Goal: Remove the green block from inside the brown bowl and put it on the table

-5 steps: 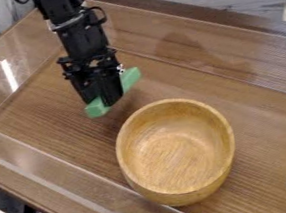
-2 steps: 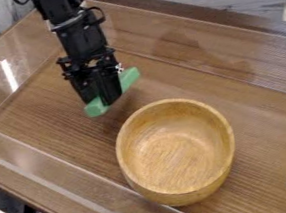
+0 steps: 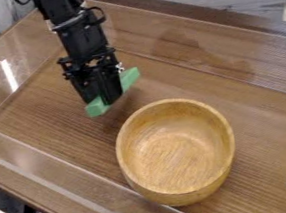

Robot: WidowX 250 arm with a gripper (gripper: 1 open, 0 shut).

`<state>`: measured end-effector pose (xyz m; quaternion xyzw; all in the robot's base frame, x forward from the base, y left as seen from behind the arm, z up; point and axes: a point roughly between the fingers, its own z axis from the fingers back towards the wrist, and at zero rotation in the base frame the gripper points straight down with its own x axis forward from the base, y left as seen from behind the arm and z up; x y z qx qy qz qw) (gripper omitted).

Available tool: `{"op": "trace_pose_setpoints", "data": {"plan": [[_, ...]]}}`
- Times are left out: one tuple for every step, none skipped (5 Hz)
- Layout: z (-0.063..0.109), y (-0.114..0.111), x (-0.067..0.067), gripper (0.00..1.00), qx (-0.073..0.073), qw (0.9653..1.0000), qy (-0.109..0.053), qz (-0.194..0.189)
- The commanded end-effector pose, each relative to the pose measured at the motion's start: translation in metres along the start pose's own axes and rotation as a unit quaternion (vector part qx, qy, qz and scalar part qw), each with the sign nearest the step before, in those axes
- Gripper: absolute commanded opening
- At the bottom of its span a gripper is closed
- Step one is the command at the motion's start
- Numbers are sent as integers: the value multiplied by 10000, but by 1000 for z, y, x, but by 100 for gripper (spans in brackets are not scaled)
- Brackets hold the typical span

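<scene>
The green block (image 3: 113, 93) is clamped between the black fingers of my gripper (image 3: 101, 93), which is shut on it. The block lies tilted, its lower end at or just above the table (image 3: 220, 62), left of and behind the brown bowl (image 3: 177, 150). I cannot tell whether it touches the tabletop. The wooden bowl stands upright at the front right with nothing inside it. The black arm comes down from the top left.
Clear acrylic walls (image 3: 32, 155) run along the table's left and front edges. A pale wall or floor shows beyond the far edge at the top right.
</scene>
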<state>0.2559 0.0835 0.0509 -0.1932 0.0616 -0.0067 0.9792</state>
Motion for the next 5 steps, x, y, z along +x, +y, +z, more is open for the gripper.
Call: {"op": "trace_pose_setpoints", "data": {"plan": [[16,3,8,0,96,9996,-246,-26],[16,3,8,0,75,9997,-229,-19],[16,3,8,0,55,9998,-206,-9],[16,4,8,0,34,9998,-186,-2],[16,4,9,0,13,9999,-168,4]]}}
